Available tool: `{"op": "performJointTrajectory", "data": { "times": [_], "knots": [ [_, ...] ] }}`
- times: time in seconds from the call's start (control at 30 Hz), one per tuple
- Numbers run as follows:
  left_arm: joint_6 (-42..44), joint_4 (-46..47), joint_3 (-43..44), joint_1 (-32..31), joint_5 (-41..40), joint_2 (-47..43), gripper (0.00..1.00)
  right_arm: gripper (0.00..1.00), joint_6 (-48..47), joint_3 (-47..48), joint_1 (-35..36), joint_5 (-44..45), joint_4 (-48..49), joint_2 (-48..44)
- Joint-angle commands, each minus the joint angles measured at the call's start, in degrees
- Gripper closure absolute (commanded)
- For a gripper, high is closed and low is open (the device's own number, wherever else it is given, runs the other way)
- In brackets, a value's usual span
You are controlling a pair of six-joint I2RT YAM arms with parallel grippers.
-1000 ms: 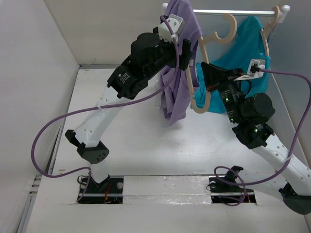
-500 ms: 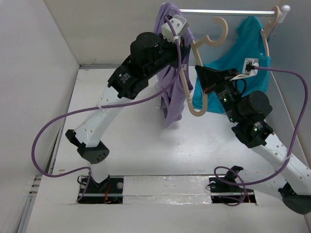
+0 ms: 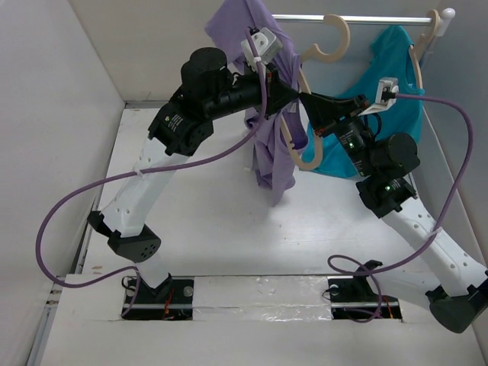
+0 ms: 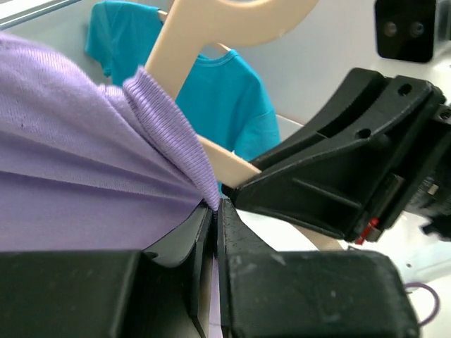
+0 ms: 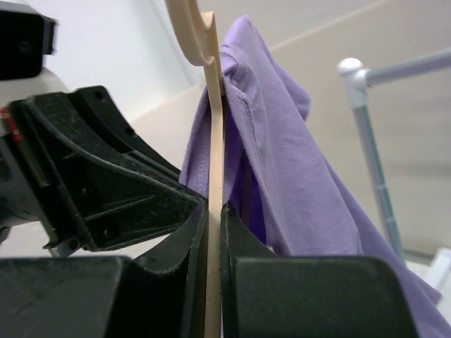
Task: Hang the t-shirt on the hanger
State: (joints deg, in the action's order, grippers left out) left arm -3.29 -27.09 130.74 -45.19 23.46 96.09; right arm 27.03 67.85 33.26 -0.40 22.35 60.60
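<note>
The lavender t-shirt (image 3: 268, 145) hangs in the air from its collar, with one arm of the pale wooden hanger (image 3: 341, 47) inside the neck opening. In the left wrist view my left gripper (image 4: 215, 205) is shut on the ribbed collar of the t-shirt (image 4: 84, 169), right beside the hanger's arm (image 4: 227, 163). In the right wrist view my right gripper (image 5: 214, 208) is shut on the thin arm of the hanger (image 5: 213, 134), and the t-shirt (image 5: 296, 162) drapes just behind it. From above, the left gripper (image 3: 296, 94) and the right gripper (image 3: 311, 99) meet tip to tip.
A teal t-shirt (image 3: 385, 76) hangs on another hanger from the metal rail (image 3: 366, 18) at the back right. The rail's post (image 5: 366, 134) stands close behind the lavender fabric. White walls close in on the left and at the back.
My left gripper has closed on the collar. Both arms have brought their grippers closer together, and the hanger's arm now sits deeper in the neck opening.
</note>
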Motion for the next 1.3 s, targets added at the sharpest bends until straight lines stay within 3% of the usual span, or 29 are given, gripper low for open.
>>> {"op": "performJointTrajectory", "data": {
  "times": [0.0,0.1,0.23,0.37,0.5,0.57,0.6,0.7,0.9,0.97,1.07,1.1,1.13,1.27],
  "knots": [
    [-6.28,-0.59,-0.31,-3.85,22.65,-3.72,1.00,1.00,1.36,1.40,-1.53,-4.60,11.04,4.60],
    [-7.78,-0.24,-0.31,-3.85,23.83,-3.55,1.00,1.00,1.45,2.81,-0.83,-6.27,14.03,7.42],
    [-8.66,1.16,1.54,-3.85,18.73,-4.86,1.00,1.00,-1.00,1.32,3.47,-4.00,15.10,7.61],
    [-12.61,7.23,-2.76,-2.10,21.53,-7.59,1.00,1.00,0.83,-2.99,4.10,-0.74,17.46,5.76],
    [-11.04,2.67,-2.94,-2.10,16.81,-7.06,0.98,1.00,1.54,-2.90,3.04,0.05,18.43,4.53],
    [-10.77,1.78,-2.77,-2.10,14.25,-7.24,0.88,1.00,1.80,-2.64,2.35,1.62,18.78,4.09],
    [-10.60,1.08,-2.77,-2.10,10.76,-7.58,0.70,1.00,2.06,-2.64,1.82,2.24,18.87,3.83],
    [-11.03,1.95,-3.99,-2.10,2.16,-9.77,0.43,1.00,3.29,-3.17,1.81,3.56,19.49,2.43],
    [-14.37,11.17,-8.04,-0.34,-2.63,-13.21,0.28,1.00,3.56,-2.99,1.29,4.62,18.79,1.28],
    [-15.52,12.33,-6.47,0.27,-3.16,-12.77,0.28,1.00,3.82,-2.99,0.67,4.10,18.52,1.19],
    [-18.58,15.56,-5.76,0.28,-10.26,-11.81,0.31,1.00,4.00,-2.99,0.67,3.57,17.91,1.01],
    [-19.81,16.45,-5.76,0.28,-14.63,-11.63,0.45,1.00,4.00,-2.99,0.67,2.96,17.56,0.93],
    [-20.87,17.24,-5.84,0.89,-16.33,-11.28,0.51,1.00,3.74,-2.64,0.67,2.69,16.68,1.01],
    [-26.24,16.03,0.02,3.35,-17.48,-6.46,0.63,1.00,3.39,-2.47,0.67,2.60,14.83,0.75]
  ]
}}
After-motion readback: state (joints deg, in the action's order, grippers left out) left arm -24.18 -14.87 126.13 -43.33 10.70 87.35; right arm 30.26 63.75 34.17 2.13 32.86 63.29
